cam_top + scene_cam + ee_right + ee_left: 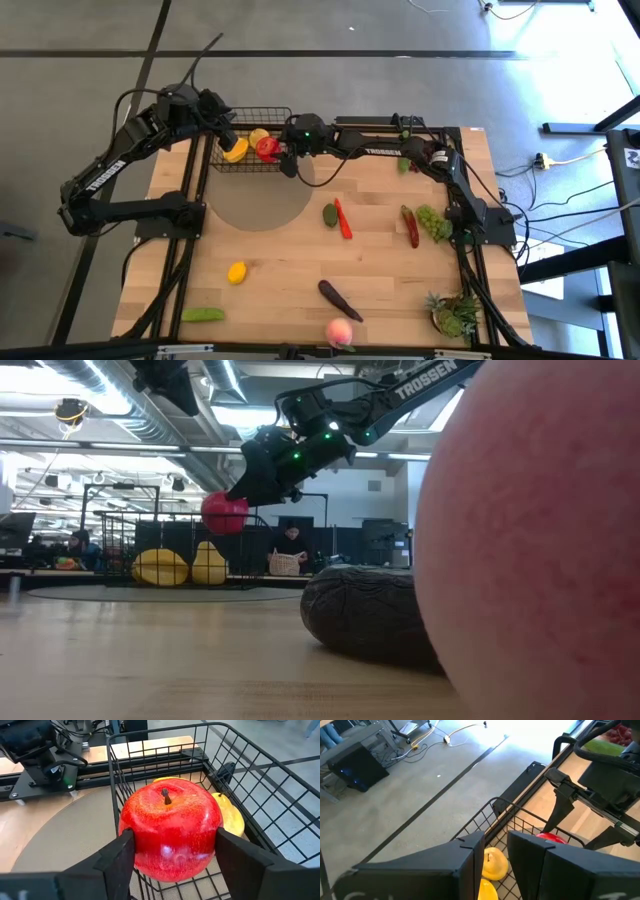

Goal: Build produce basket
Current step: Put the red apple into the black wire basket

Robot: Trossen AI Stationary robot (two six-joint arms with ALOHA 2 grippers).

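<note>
Overhead, right end effector (283,152) grips red apple (268,148) over basket (249,139) at bench's (300,270) 11 o'clock; two yellow fruits (236,150) inside. "TROSSEN" lettering on right arm (384,152). Left end effector (226,128) at basket's 10 o'clock corner, fingers narrowly parted; contact with wire unclear.

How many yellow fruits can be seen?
3: two in the basket, a yellow pear and a ridged yellow fruit, plus a lemon on the table. More may be hidden.
</note>
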